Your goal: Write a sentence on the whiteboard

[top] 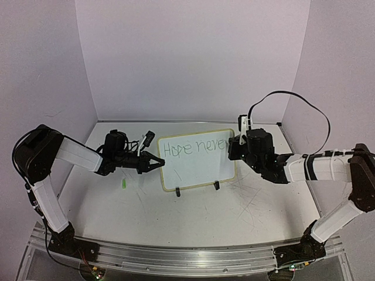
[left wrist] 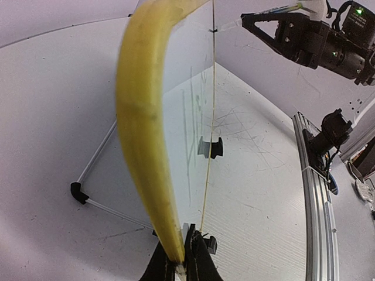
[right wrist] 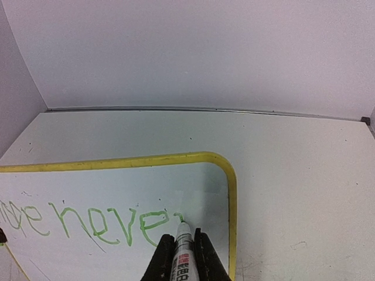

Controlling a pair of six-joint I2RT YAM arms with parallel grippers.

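Observation:
The whiteboard (top: 199, 170) stands upright on two black clip feet at the table's middle. The sentence (top: 193, 147) reads "Hope never" in green on one line. My left gripper (top: 157, 164) is shut on the board's left yellow rim (left wrist: 146, 146), with its fingertips (left wrist: 199, 260) pinching the edge. My right gripper (top: 234, 143) is shut on a white marker (right wrist: 183, 246). The marker's tip touches the board just right of the green "neve" letters (right wrist: 111, 222), near the rounded top right corner of the rim (right wrist: 232, 187). The right gripper also shows in the left wrist view (left wrist: 252, 20).
A small green cap (top: 124, 184) lies on the table left of the board. A thin white rod frame with a black corner joint (left wrist: 76, 190) lies behind the board. A metal rail (top: 176, 257) runs along the near edge. Walls close in the back and sides.

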